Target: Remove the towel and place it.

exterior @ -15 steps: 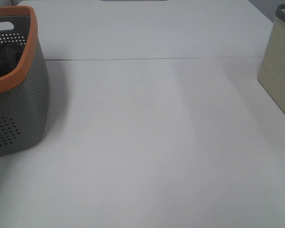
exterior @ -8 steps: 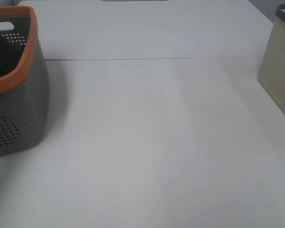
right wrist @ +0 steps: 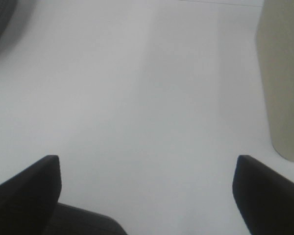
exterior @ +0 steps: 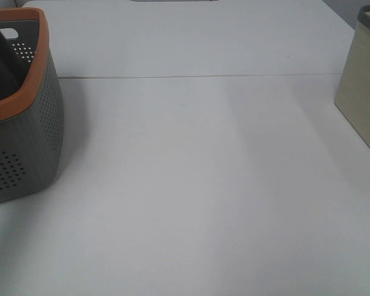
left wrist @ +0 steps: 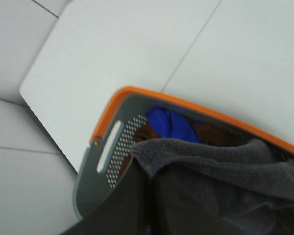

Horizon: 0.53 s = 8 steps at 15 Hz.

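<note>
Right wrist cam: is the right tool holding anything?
No, the right tool is open, its fingers wide apart with only bare table between them.

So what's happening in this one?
The left arm is working at the orange-rimmed basket at the left of the table. Its wrist camera shows the dark towel bunched close to the lens, over a bright blue cloth and a brownish cloth inside; whether the jaws grip it cannot be seen. The right gripper hangs open over bare table, near the beige box. Nothing is placed yet.
</note>
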Each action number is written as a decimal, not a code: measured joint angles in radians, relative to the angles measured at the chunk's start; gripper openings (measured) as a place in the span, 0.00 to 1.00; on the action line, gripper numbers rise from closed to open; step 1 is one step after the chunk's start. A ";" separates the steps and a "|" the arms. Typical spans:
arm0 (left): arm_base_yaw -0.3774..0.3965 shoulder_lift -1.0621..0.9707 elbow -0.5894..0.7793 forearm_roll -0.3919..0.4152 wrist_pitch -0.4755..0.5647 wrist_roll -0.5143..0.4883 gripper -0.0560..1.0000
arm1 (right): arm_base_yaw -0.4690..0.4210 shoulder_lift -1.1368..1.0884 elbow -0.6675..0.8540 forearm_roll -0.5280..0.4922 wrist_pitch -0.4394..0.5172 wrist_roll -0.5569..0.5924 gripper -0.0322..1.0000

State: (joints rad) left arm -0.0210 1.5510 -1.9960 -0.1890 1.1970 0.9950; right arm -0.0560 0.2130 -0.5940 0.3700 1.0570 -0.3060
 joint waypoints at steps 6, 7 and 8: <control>-0.202 0.035 -0.125 0.006 -0.337 0.057 0.05 | 0.000 0.241 -0.128 0.302 -0.085 -0.338 0.85; -0.232 0.063 -0.153 0.006 -0.379 0.061 0.05 | 0.000 0.270 -0.140 0.327 -0.112 -0.364 0.85; -0.285 0.124 -0.207 0.006 -0.408 0.064 0.05 | 0.000 0.319 -0.157 0.354 -0.141 -0.384 0.85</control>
State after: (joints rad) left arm -0.3060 1.6750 -2.2030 -0.1830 0.7890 1.0590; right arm -0.0560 0.5320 -0.7510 0.7240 0.9160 -0.6900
